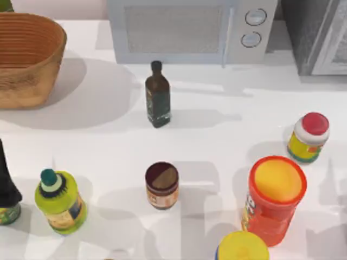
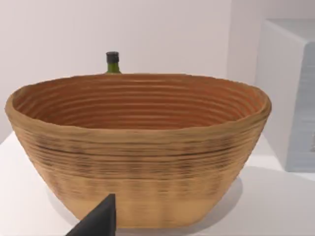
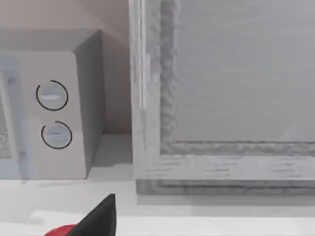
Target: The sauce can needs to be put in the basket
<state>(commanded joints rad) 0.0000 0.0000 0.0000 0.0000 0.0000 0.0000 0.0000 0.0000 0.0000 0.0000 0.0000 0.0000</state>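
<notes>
The sauce can (image 1: 161,185), a short cylinder with a dark maroon top and an orange-tan label, stands upright at the front middle of the table. The woven wicker basket (image 1: 24,65) sits at the back left corner, far from the can. In the left wrist view the basket (image 2: 138,167) is close ahead with nothing visible inside, and a dark part of my left gripper (image 2: 98,221) pokes in below it. A dark part of my right gripper (image 3: 98,219) faces the microwave (image 3: 54,113) and a grey cabinet (image 3: 221,98).
A dark green bottle (image 1: 157,95) stands between can and microwave (image 1: 190,30). An orange canister (image 1: 275,197) and red-capped jar (image 1: 309,137) stand right of the can. Left of it are a green-yellow bottle (image 1: 59,201) and a small green can.
</notes>
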